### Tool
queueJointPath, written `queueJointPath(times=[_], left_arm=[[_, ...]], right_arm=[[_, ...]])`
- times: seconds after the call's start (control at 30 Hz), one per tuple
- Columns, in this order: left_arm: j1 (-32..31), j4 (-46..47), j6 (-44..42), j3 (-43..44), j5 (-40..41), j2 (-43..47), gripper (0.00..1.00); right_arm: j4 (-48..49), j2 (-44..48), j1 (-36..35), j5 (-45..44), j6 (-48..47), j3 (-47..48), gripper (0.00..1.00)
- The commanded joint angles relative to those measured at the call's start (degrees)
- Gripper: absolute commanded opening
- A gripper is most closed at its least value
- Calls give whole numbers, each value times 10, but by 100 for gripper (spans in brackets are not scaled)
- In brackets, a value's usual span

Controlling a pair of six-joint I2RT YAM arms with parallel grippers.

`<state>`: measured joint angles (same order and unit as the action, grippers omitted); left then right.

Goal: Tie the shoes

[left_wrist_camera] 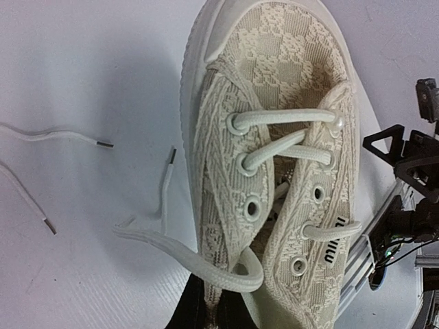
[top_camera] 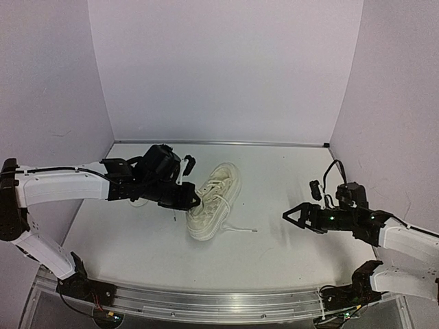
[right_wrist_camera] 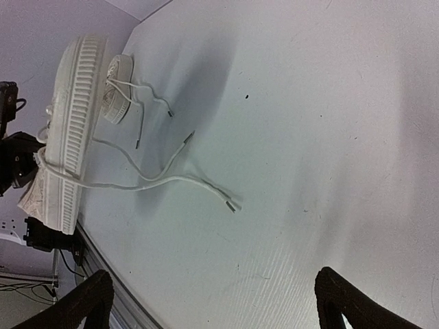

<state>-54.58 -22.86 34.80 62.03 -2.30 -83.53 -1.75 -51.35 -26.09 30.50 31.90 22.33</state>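
Note:
One cream sneaker (top_camera: 216, 197) lies mid-table, toe pointing away from me, its laces threaded through the eyelets nearest the toe and one nearer the opening. Its sole faces the right wrist view (right_wrist_camera: 72, 130). My left gripper (top_camera: 192, 200) sits at the shoe's opening. In the left wrist view it (left_wrist_camera: 216, 305) is shut on the shoe's left eyelet flap (left_wrist_camera: 219, 205), with a thick lace (left_wrist_camera: 206, 267) looped across just above the fingers. Thin lace ends (left_wrist_camera: 103, 144) lie loose on the table. The second sneaker's toe (right_wrist_camera: 116, 92) peeks out beyond the first one. My right gripper (top_camera: 296, 216) is open and empty, well to the right of the shoes (right_wrist_camera: 216, 308).
A loose lace end (top_camera: 241, 229) trails from the shoe toward the right, and also shows in the right wrist view (right_wrist_camera: 230, 202). White walls close the back and sides. A metal rail (top_camera: 206, 301) runs along the near edge. The right arm shows in the left wrist view (left_wrist_camera: 411, 171).

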Motion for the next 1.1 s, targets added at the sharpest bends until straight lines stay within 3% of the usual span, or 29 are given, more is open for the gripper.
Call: queueJointPath(times=[0.0,0.27,0.43,0.7,1.07], left_arm=[[-8,107,35,-9,16,20,0],[-9,110,41,2,17,26,0],[-8,101,49,19,3,28,0],[-8,88,52,55,-15,41,0],[-8,92,56,62,-43,61,0]], right_arm=[[8,-5,-3,5,-32,-16,94],[65,-53,-36,-19,-57,-17,85],[68,-130,-102,-93,-100,46,86],[174,-274,-223,-225,-192,97,88],[329,-381,-293,-351,-278,106,86]])
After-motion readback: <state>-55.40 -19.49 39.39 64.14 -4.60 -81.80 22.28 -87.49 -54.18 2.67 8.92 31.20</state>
